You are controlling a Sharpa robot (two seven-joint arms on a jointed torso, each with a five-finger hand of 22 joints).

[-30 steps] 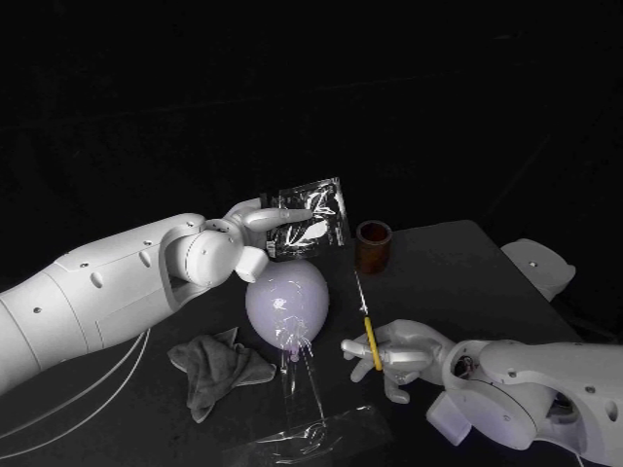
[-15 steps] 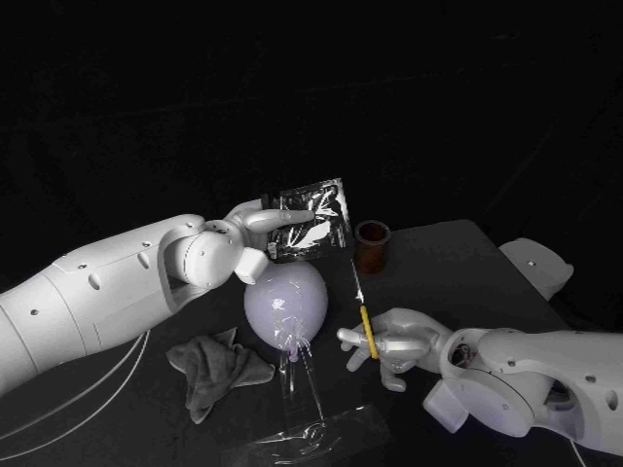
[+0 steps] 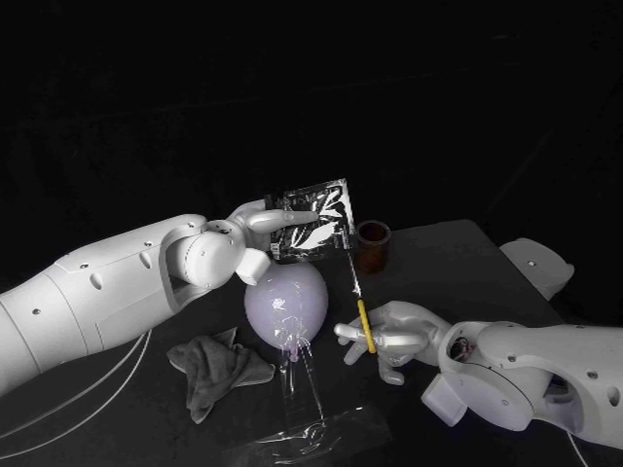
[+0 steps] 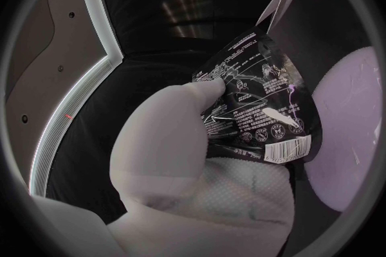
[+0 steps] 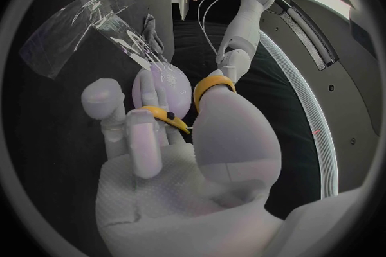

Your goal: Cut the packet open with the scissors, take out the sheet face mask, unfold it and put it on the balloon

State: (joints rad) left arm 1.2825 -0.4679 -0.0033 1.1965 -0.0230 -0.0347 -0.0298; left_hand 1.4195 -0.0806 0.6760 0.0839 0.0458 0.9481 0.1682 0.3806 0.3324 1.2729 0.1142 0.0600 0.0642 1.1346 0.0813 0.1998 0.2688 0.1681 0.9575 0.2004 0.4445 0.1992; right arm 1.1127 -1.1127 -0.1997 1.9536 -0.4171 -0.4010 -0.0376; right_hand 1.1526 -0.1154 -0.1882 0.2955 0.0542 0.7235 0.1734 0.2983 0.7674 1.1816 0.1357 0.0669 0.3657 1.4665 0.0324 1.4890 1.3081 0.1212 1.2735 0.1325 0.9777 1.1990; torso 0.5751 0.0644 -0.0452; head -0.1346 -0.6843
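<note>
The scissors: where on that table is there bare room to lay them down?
Barest is the table right of the brown cup, beyond the right hand holding the scissors. The near-left side is crowded: balloon, grey cloth and clear plastic sit close together there.

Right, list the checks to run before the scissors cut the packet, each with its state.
1. Left hand holds the packet up: ok.
2. Right hand grips the scissors: ok.
3. Scissor tips at the packet's top edge: ok, in the left wrist view.
4. Packet edge between the blades: cannot tell.
5. Balloon apart from the blades: ok.
</note>
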